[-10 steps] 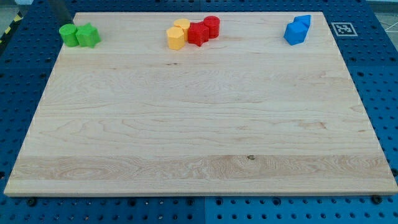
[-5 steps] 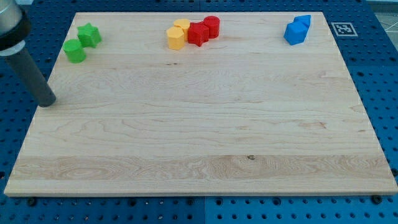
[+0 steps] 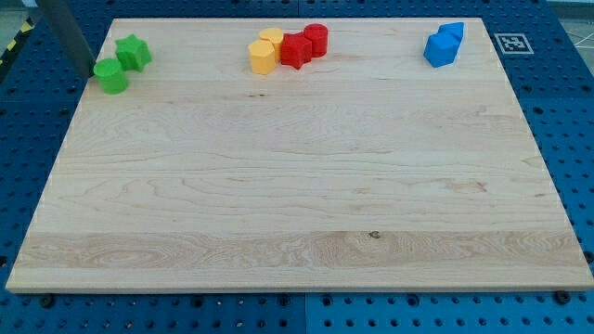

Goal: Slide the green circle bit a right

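Note:
The green circle block (image 3: pixel 112 76) sits near the board's top left corner. A green star-shaped block (image 3: pixel 133 52) lies just up and to its right, touching or nearly touching it. My tip (image 3: pixel 88 72) is at the board's left edge, right beside the green circle's left side. The dark rod rises from it to the view's top left.
Two yellow blocks (image 3: pixel 265 51) and two red blocks (image 3: pixel 304 44) cluster at the top middle. Two blue blocks (image 3: pixel 443 44) sit at the top right. The wooden board (image 3: pixel 297 186) lies on a blue pegboard; a marker tag (image 3: pixel 510 43) is at the top right.
The rod has moved up along the left edge, from below and left of the green circle to right beside its left side. The blocks have not moved in the last half second.

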`<action>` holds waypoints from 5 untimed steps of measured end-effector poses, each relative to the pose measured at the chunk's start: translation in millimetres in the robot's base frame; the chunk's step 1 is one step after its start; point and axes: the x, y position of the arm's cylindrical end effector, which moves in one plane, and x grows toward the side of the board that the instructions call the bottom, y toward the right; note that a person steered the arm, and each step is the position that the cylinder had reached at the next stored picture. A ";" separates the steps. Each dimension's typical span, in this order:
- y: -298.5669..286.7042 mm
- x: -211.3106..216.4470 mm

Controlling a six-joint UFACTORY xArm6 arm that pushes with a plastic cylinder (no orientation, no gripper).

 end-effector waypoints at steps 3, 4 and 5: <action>32.2 28.4; 32.2 28.5; 45.5 55.3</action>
